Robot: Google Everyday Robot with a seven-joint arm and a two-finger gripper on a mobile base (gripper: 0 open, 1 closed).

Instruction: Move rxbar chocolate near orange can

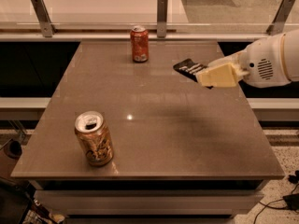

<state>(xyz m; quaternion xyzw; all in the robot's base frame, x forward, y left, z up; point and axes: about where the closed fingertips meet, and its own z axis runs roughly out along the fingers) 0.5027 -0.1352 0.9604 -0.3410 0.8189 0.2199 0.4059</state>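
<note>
The orange can (94,138), golden-orange with a brownish swirled pattern and an open silver top, stands upright near the table's front left corner. My gripper (205,75) reaches in from the right and is shut on the rxbar chocolate (188,68), a flat black wrapper with white text. It holds the bar in the air above the right part of the table, far from the orange can. The bar's right end is hidden between the fingers (218,74).
A slimmer reddish-orange can (139,44) stands upright at the back middle of the brown table (154,120). A glass rail with metal posts (161,10) runs behind the table. The arm's white body (273,59) hangs over the right edge.
</note>
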